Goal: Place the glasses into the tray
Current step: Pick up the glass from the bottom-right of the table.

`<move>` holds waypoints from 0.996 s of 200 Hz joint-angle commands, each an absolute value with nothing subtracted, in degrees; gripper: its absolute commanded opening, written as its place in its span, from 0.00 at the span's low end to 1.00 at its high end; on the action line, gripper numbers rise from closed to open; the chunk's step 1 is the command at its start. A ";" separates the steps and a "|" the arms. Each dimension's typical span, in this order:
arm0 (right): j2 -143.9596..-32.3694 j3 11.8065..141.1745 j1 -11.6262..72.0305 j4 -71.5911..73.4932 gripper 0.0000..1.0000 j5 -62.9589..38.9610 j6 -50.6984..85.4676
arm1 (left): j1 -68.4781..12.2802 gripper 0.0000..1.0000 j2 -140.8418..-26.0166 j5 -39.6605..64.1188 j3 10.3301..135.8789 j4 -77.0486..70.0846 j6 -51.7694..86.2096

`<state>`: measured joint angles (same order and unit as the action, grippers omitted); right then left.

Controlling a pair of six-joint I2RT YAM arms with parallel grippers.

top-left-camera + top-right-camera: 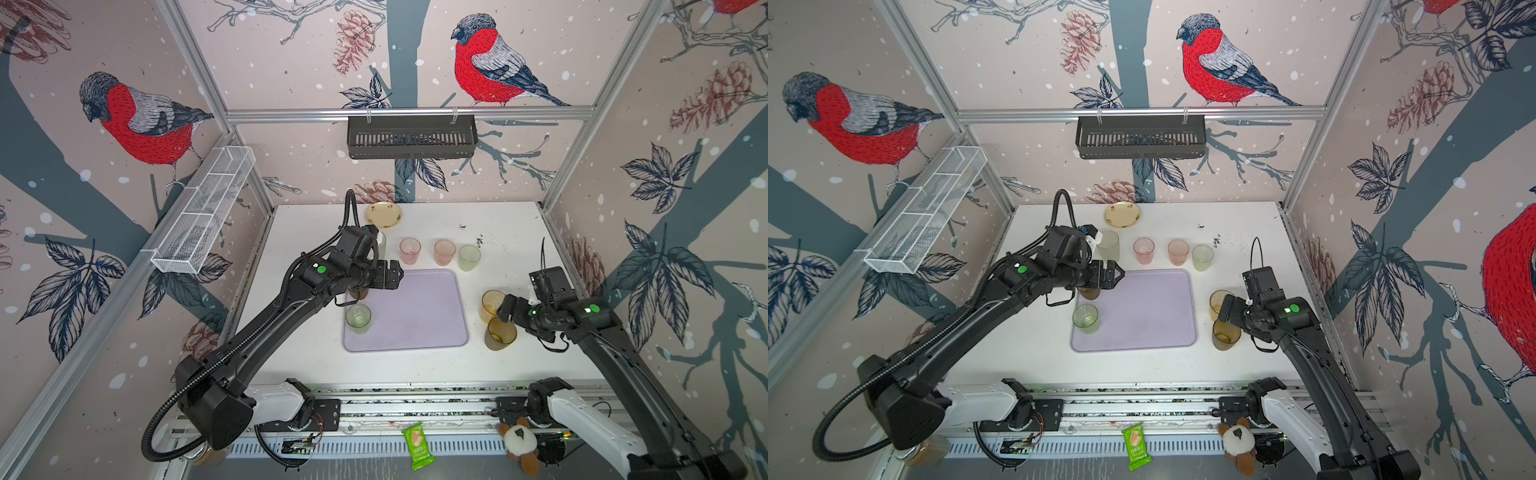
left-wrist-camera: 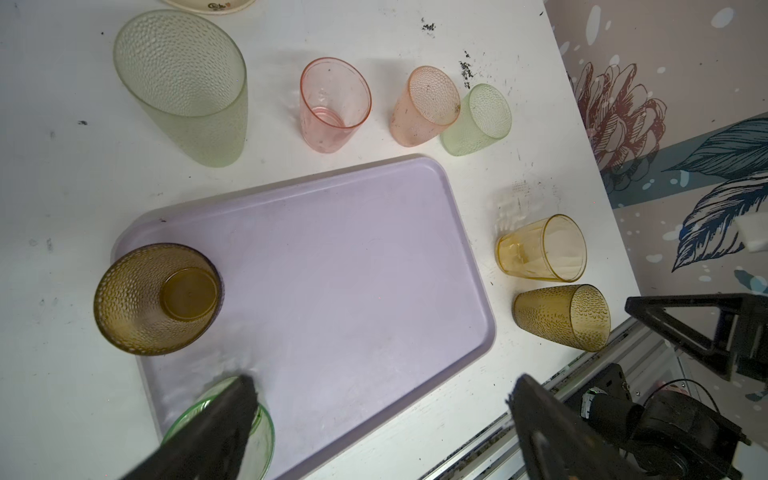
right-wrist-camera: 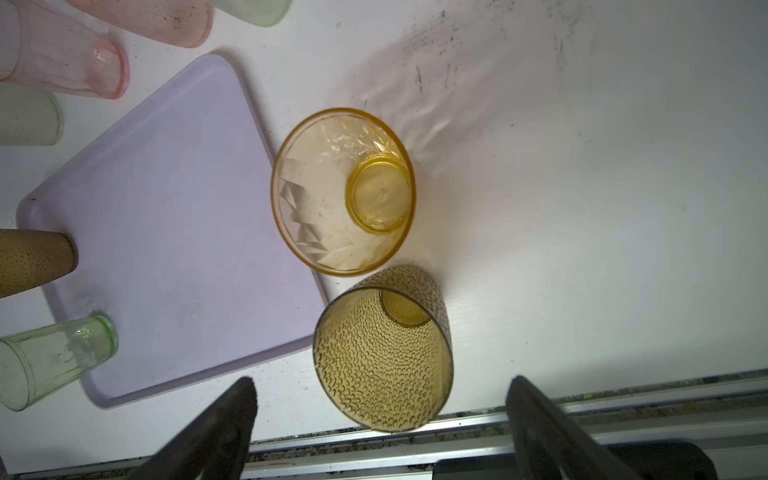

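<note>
Bullfinch wallpaper (image 1: 137, 120) ringed our white desk (image 1: 415, 365). Our left pincer (image 1: 397, 276) gaped over the tray (image 1: 415, 311), a brown glass (image 2: 158, 299) and green glass (image 1: 358, 318) standing free close beneath it. Our right pincer (image 1: 505, 309) hung open above the amber glass (image 3: 340, 191) and second brown glass (image 3: 382, 353), both off-tray and likely next picks.

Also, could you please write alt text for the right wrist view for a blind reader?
The open right gripper hovers over a dimpled brown glass and an amber glass, both upright on the white table beside the lavender tray. A second brown glass and a green glass stand on the tray's opposite side.
</note>
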<state>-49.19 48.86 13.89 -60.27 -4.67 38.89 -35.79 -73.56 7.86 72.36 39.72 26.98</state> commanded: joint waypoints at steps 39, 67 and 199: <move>-43.68 41.80 12.66 -60.09 0.88 -6.70 42.70 | -36.12 0.96 -75.04 11.68 71.81 34.65 25.77; -43.72 40.02 12.65 -58.83 0.83 -6.99 43.37 | -36.19 0.97 -75.26 12.63 71.76 32.98 25.88; -43.92 36.44 12.79 -56.18 0.47 -4.55 47.30 | -36.26 0.96 -71.47 11.44 67.03 32.26 24.79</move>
